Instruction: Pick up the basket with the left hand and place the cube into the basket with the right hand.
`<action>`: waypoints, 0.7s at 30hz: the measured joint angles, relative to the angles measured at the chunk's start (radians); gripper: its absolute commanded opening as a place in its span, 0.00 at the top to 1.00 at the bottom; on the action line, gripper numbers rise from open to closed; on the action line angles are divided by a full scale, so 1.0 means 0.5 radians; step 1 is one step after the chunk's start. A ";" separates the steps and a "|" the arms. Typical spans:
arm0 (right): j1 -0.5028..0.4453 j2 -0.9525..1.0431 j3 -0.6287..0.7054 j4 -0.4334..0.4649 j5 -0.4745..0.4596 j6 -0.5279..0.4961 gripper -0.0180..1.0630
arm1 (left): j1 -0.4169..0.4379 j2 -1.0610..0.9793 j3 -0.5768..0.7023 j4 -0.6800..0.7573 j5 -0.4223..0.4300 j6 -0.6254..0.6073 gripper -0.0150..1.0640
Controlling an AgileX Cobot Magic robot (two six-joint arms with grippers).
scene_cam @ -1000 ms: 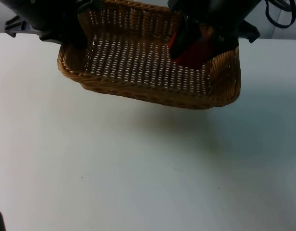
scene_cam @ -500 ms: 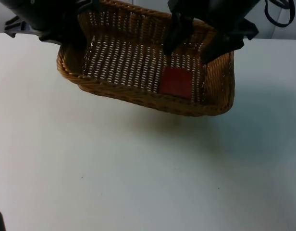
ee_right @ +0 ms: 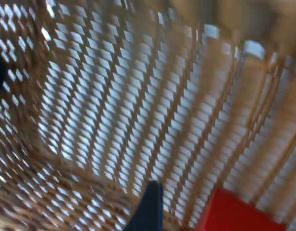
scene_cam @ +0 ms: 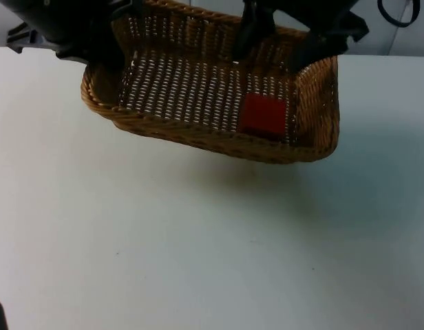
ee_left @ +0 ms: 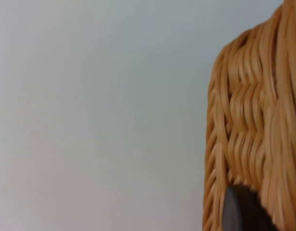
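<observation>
From the top view, a wicker basket (scene_cam: 198,130) hangs above the white tabletop (scene_cam: 198,247), casting a soft shadow on it, its left end held by the left gripper (scene_cam: 109,51), whose fingers clamp the basket's wall at that end. A red cube (scene_cam: 263,115) lies on the basket's woven floor, near its right end and just beside the near wall, free of any grip. The right gripper (scene_cam: 274,41) hangs above the basket's far right part, its two fingers spread wide with nothing between them. In the left wrist view, the basket's outer weave (ee_left: 253,134) rises against the pale tabletop (ee_left: 100,115), and a dark fingertip presses against the wicker. In the right wrist view, the basket's open lattice floor (ee_right: 114,110) spreads below with the tabletop showing pale through its gaps, and the red cube (ee_right: 239,211) rests on it just beside a dark fingertip.
</observation>
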 measured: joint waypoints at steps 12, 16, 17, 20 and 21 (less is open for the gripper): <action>-0.332 -0.161 -0.721 -0.743 0.458 0.284 0.92 | 0.000 0.000 0.000 0.000 0.000 0.000 0.99; -0.507 -0.205 -0.765 -0.760 0.597 0.300 0.99 | 0.000 0.000 0.000 0.000 0.000 0.000 0.99; -0.549 -0.219 -0.768 -0.743 0.617 0.300 0.99 | 0.000 0.000 0.000 0.000 0.000 0.000 0.99; -0.649 -0.274 -0.773 -0.698 0.627 0.300 0.99 | 0.000 0.000 0.000 0.000 0.000 0.000 0.99; -0.672 -0.297 -0.773 -0.694 0.632 0.300 0.99 | 0.000 0.000 0.000 0.000 0.000 0.000 0.99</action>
